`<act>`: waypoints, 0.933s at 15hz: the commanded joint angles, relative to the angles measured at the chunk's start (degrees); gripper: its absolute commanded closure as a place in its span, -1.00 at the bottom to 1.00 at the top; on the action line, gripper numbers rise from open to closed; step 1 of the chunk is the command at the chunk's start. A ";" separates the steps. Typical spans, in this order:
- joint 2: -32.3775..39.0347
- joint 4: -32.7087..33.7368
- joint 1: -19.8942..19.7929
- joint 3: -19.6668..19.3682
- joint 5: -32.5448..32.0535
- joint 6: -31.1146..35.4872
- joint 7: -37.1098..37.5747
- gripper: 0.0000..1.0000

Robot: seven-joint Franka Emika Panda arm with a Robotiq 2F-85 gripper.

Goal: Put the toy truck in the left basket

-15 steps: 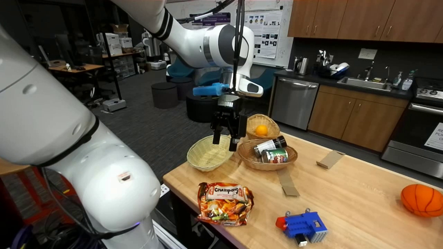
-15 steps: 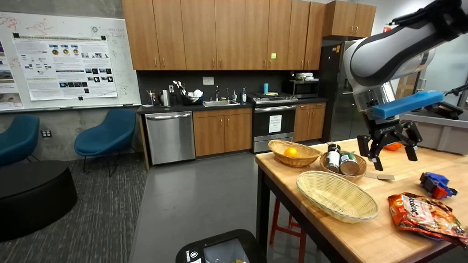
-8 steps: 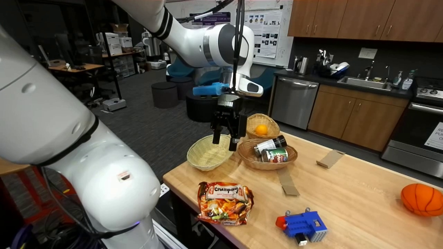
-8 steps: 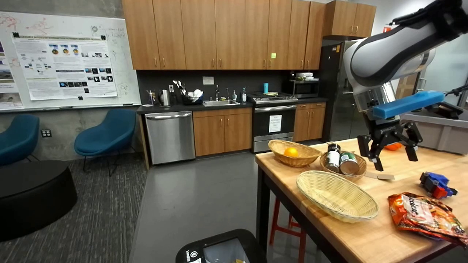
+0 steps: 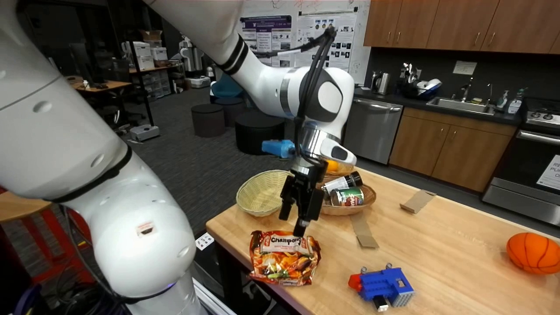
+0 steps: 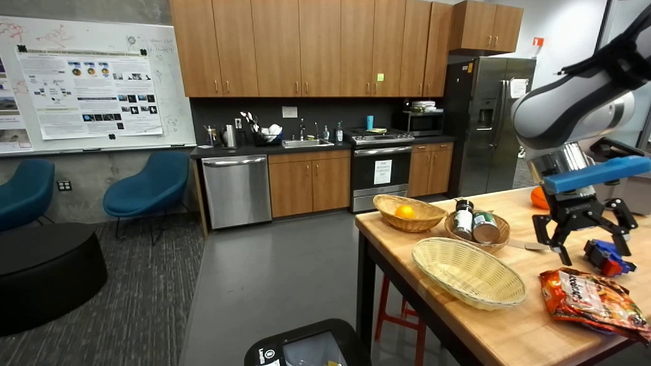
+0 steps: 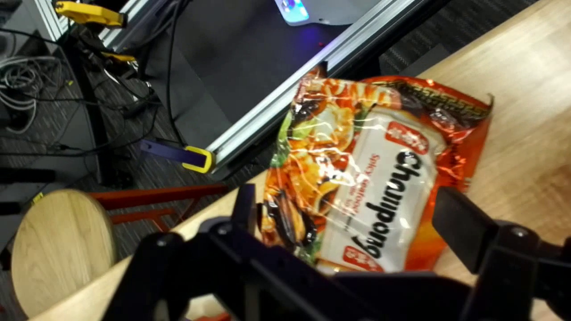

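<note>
The blue toy truck (image 5: pixel 381 283) with a red end rests on the wooden table, beyond the noodle bag from the baskets; it also shows in an exterior view (image 6: pixel 605 255). It is out of the wrist view. The left basket (image 5: pixel 261 193), pale straw and empty, sits at the table corner; it shows in an exterior view (image 6: pixel 469 272) too. My gripper (image 5: pixel 292 223) is open and empty, pointing down above the noodle bag, between the basket and the truck. It shows in an exterior view (image 6: pixel 594 253) and in the wrist view (image 7: pixel 350 214), fingers wide apart over the bag.
The orange noodle bag (image 5: pixel 285 262) lies under the gripper and fills the middle of the wrist view (image 7: pixel 383 191). A brown basket (image 5: pixel 341 211) holds a jar and a can. Another basket (image 6: pixel 407 225) holds an orange. An orange ball (image 5: pixel 533 253) and cardboard strips (image 5: pixel 364 236) lie on the table.
My gripper was still at first, then moved down and away from the baskets, over the noodle bag and closer to the truck. It stays open. The truck and baskets have not moved.
</note>
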 commanded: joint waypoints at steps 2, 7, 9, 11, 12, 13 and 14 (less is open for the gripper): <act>3.76 -0.79 -5.35 -4.47 -4.30 2.56 2.86 -1.00; 8.60 1.74 -7.70 -7.23 -8.31 3.17 4.63 -1.00; 11.02 3.70 -7.63 -7.55 -9.99 4.09 6.37 -1.00; 13.03 5.99 -7.22 -7.57 -12.16 5.72 8.71 -1.00; 14.03 7.35 -6.98 -7.52 -13.30 6.18 10.09 -1.00; 15.09 8.80 -6.68 -7.59 -14.22 6.60 11.24 -1.00; 15.85 10.04 -6.34 -7.70 -14.84 6.89 12.04 -1.00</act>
